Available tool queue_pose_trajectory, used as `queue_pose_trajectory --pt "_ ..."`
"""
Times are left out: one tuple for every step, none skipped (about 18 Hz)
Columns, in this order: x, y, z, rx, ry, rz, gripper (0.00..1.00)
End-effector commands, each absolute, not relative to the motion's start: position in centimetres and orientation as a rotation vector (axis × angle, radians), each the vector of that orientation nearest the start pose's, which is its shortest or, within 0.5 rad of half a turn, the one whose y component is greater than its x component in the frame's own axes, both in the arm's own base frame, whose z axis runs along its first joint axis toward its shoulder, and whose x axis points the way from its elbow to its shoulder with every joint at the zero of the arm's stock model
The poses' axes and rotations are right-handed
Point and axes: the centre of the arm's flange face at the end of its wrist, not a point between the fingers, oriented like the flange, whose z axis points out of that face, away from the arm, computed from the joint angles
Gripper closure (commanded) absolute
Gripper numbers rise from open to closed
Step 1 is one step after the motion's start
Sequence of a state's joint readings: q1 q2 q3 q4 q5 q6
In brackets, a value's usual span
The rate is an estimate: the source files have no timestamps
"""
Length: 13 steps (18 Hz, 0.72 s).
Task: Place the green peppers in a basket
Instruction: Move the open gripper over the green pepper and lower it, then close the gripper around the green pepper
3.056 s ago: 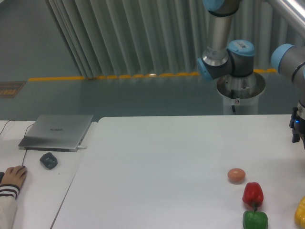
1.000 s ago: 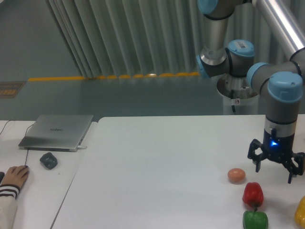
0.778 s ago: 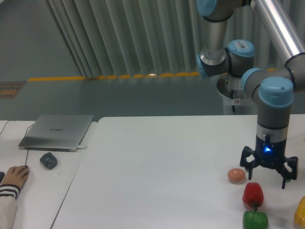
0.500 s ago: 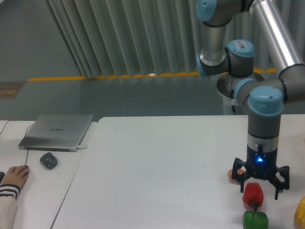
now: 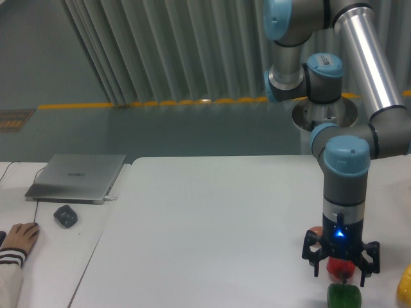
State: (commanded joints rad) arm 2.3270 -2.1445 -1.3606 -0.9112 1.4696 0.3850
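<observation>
The green pepper (image 5: 344, 297) lies at the table's front edge on the right, glossy and partly cut off by the frame bottom. My gripper (image 5: 340, 264) hangs open just above the red pepper, fingers spread to either side. The red pepper (image 5: 335, 267) sits directly behind the green one and is largely hidden by the gripper's body. No basket shows in this view.
A brownish round item (image 5: 314, 232) peeks out left of the gripper. A yellow pepper (image 5: 404, 290) sits at the right edge. To the left lie a laptop (image 5: 77, 177), a dark mouse (image 5: 65, 215) and a person's hand (image 5: 16, 238).
The arm has swung in from the right edge, moving left and toward the front. The open gripper moved from the right edge to above the red pepper.
</observation>
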Motion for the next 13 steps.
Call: queue_pose_trajectory --pt "-39.0 62.4 31.3 -2.792 -0.5 0.107 0.0" --pt "-39.2 62.4 31.1 -2.794 -0.503 0.105 0.0" --pt "-39.4 62.6 30.7 -2.797 -0.504 0.103 0.0" --pt "-39.5 62.8 30.5 -2.795 -0.503 0.104 0.0" --pt "-39.6 62.9 30.4 -2.789 -0.502 0.11 0.0" --pt "-39.5 62.9 30.2 -2.787 -0.499 0.112 0.0" --pt "-39.6 62.9 30.2 -2.786 -0.501 0.112 0.0" --pt "-39.6 62.9 30.0 -2.789 -0.5 0.11 0.0" --pt "-39.7 63.0 29.8 -2.791 -0.498 0.109 0.0" --pt "-39.8 63.0 29.4 -2.795 -0.497 0.106 0.0" --pt "-39.8 63.1 29.2 -2.799 -0.498 0.106 0.0" --pt "-39.8 63.1 29.1 -2.797 -0.497 0.107 0.0" --pt "-39.8 63.1 29.2 -2.796 -0.497 0.108 0.0"
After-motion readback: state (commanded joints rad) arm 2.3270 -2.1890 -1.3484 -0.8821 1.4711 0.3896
